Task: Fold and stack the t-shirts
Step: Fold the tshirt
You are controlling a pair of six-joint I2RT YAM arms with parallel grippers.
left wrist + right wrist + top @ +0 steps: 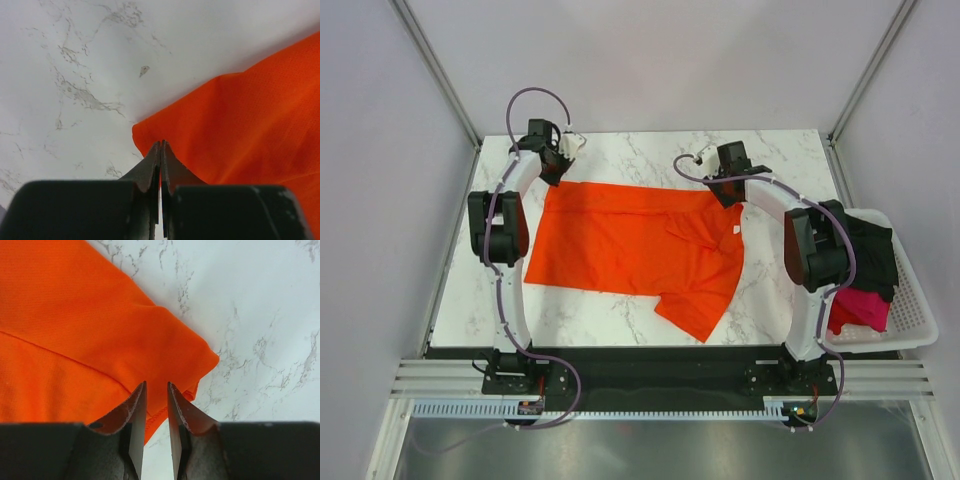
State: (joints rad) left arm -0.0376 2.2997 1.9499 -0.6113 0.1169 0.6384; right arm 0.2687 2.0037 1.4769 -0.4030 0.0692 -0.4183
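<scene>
- The orange-red t-shirt point(630, 245) lies spread flat on the marble tabletop point(620, 150).
- The left end effector point(160, 145) is at the t-shirt's far-left corner, clenched on the cloth edge.
- The right end effector point(156, 385) is over the t-shirt's far-right corner, fingers slightly parted and gripping nothing.
- To the right of the t-shirt, a white mesh basket point(920, 330) holds a black shirt point(875, 255) and a pink shirt point(860, 310).

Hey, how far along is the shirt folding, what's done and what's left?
Done: nothing stacked; the orange t-shirt lies spread on the table. In hand: the left gripper is shut on its far-left corner, the right gripper open over the far-right corner. Left: folding it, then the black t-shirt and pink t-shirt waiting in the basket.
</scene>
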